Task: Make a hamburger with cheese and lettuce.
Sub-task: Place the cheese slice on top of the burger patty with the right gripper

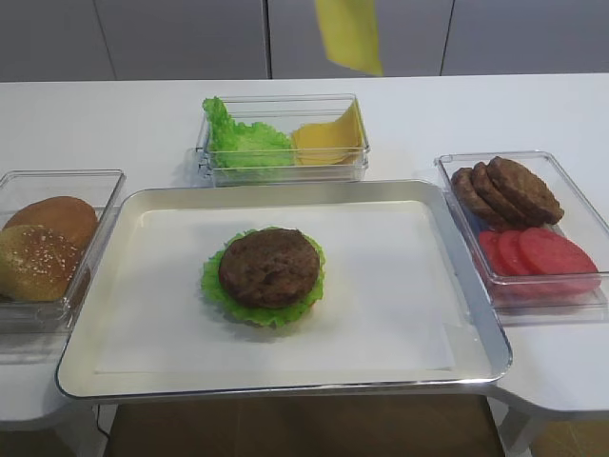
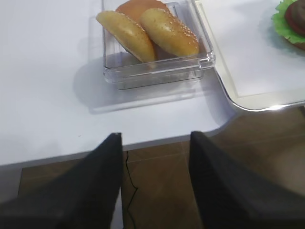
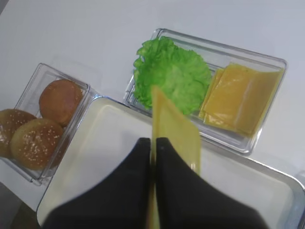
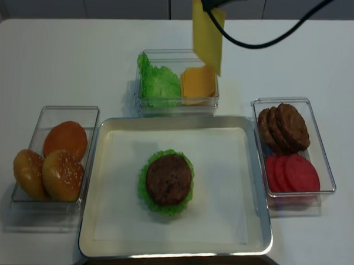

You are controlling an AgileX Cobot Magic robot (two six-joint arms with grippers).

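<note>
The hamburger [image 1: 271, 267] is a brown patty on the ruffled green lettuce [image 1: 217, 291], in the middle of the silver tray [image 1: 400, 286]. It also shows in the realsense view [image 4: 169, 179] and at the top right of the left wrist view [image 2: 291, 19]. My right gripper [image 3: 153, 141] is shut on the cheese [image 3: 175, 129], a yellow slice that hangs high over the tray's back edge and the leaf box [image 1: 349, 33] [image 4: 207, 35]. My left gripper [image 2: 155, 136] is open and empty over the table's front edge, near the bun box.
A clear box [image 1: 285, 169] behind the tray holds a heap of green leaves and more yellow slices. A box of sesame bun halves [image 1: 48, 248] stands on the left. A box of patties and tomato slices [image 1: 523, 224] stands on the right.
</note>
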